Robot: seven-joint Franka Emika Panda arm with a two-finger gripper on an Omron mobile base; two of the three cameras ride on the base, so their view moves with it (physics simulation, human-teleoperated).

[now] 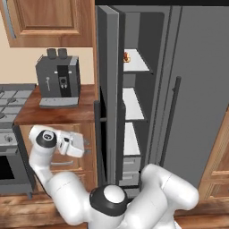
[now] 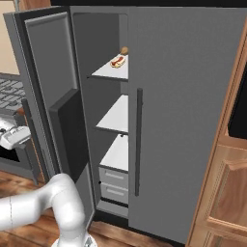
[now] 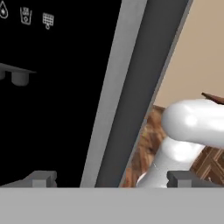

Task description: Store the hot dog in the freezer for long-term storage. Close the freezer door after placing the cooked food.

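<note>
The hot dog (image 1: 126, 57) (image 2: 117, 61), a tan bun with a red sausage, lies on the top white shelf of the freezer (image 2: 115, 117), beside a small round brown lump (image 2: 124, 50). The freezer door (image 1: 107, 89) (image 2: 48, 72) stands swung wide open. My gripper (image 1: 84, 144) (image 3: 112, 178) is low on the door's outer side, facing its black dispenser panel (image 3: 43, 87). Its fingertips (image 3: 41, 178) are spread wide with nothing between them. The door's long bar handle (image 1: 96, 134) is just right of my hand.
A grey coffee machine (image 1: 58, 78) sits on the wooden counter (image 1: 58, 112) left of the door, with a stove (image 1: 11, 100) further left. The plain grey fridge door (image 2: 183, 106) is shut. Wooden cabinets (image 2: 226, 188) stand at the right.
</note>
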